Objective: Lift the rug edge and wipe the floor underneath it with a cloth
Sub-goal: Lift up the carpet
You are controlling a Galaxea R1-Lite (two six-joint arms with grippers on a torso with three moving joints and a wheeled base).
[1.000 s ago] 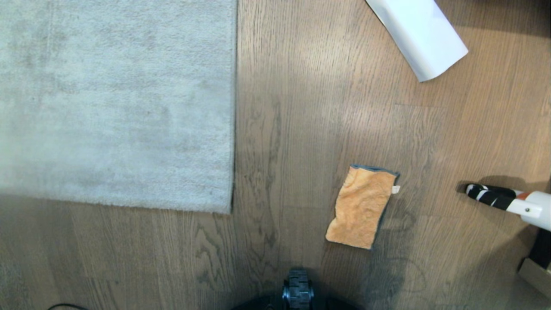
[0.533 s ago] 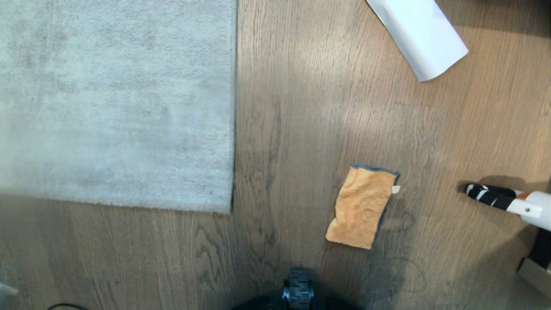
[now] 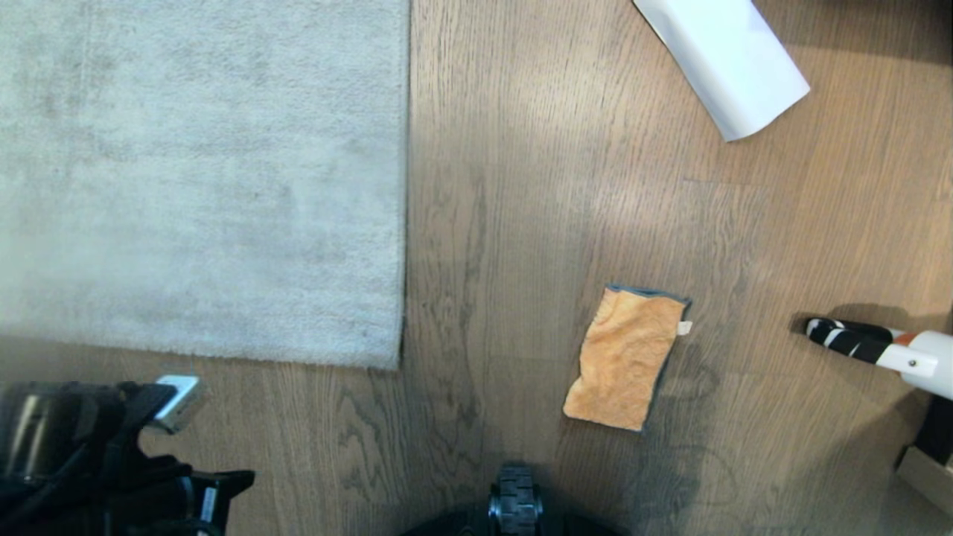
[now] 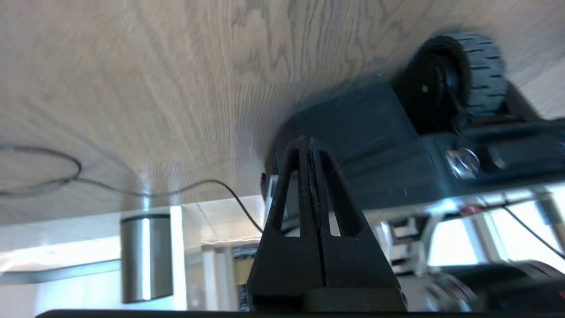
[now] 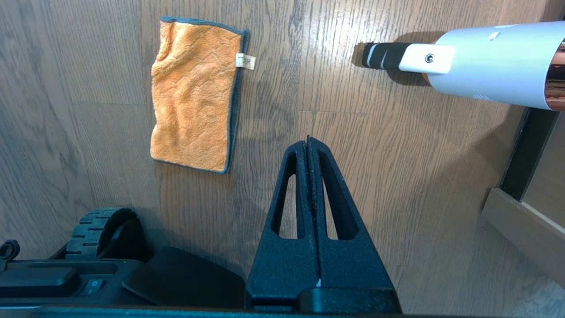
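The light grey rug [image 3: 201, 179] lies flat at the upper left of the head view, its near right corner on the wood-grain floor [image 3: 521, 186]. The orange cloth [image 3: 625, 357] lies flat on the floor to the right of the rug, dark edging and white tag showing. My left arm [image 3: 89, 461] shows at the lower left, just short of the rug's near edge. My left gripper [image 4: 309, 140] is shut and empty, facing my own base. My right gripper [image 5: 307, 140] is shut and empty above bare floor, with the cloth [image 5: 194, 95] apart from it.
A white rolled sheet of paper [image 3: 722, 63] lies at the far right. A white tube with a black-and-white striped tip [image 3: 878, 350] reaches in from the right, near a wooden furniture edge [image 3: 927, 469]. My base wheel [image 3: 515, 506] is at the bottom centre. A thin cable [image 4: 132, 192] lies on the floor.
My left arm has come down into the head view at the lower left, near the rug's near edge. Rug, cloth and right gripper have not moved.
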